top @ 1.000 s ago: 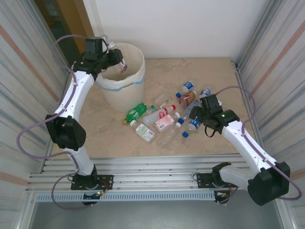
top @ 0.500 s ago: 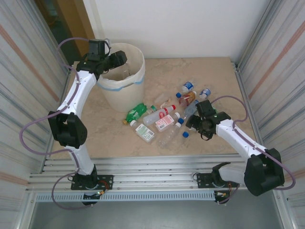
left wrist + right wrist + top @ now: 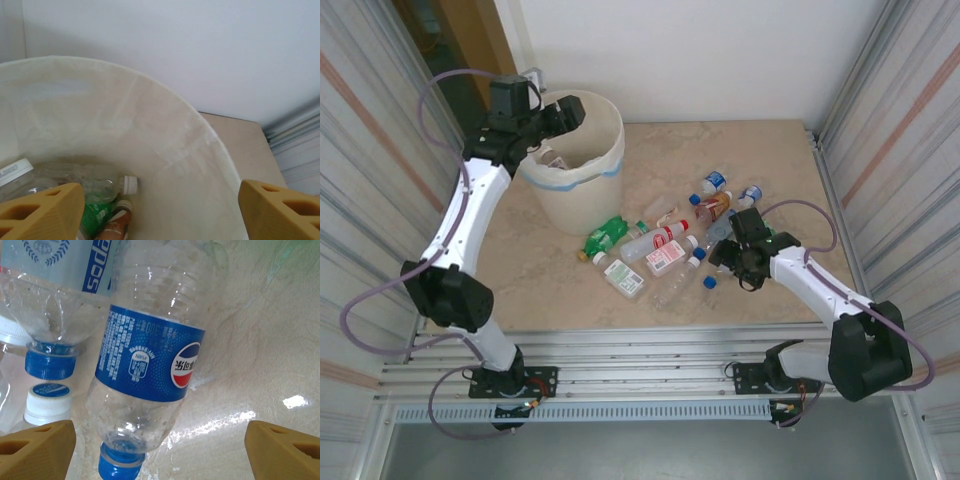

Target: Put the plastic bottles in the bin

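Bin [image 3: 570,200] sits far left w/ a few bottles [image 3: 95,182] already inside; the rest lie in a pile [image 3: 665,250] mid-table. Left gripper [image 3: 558,118] hangs over the bin, jaws spread, empty. Right gripper [image 3: 160,450] is spread wide either side of the blue-label bottle [image 3: 147,385]. You'd best centre on the label, not the neck, & close gently: thin plastic likely buckles, and neighbours crowd it.

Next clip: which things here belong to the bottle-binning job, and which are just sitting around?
Job:
- bin
- bottles already inside it
- loose bottles heaped on the table, including the blue-labelled one under the open right tool
- open left tool over the bin

Not the job:
- table
- metal rail at the near edge
- corrugated side walls
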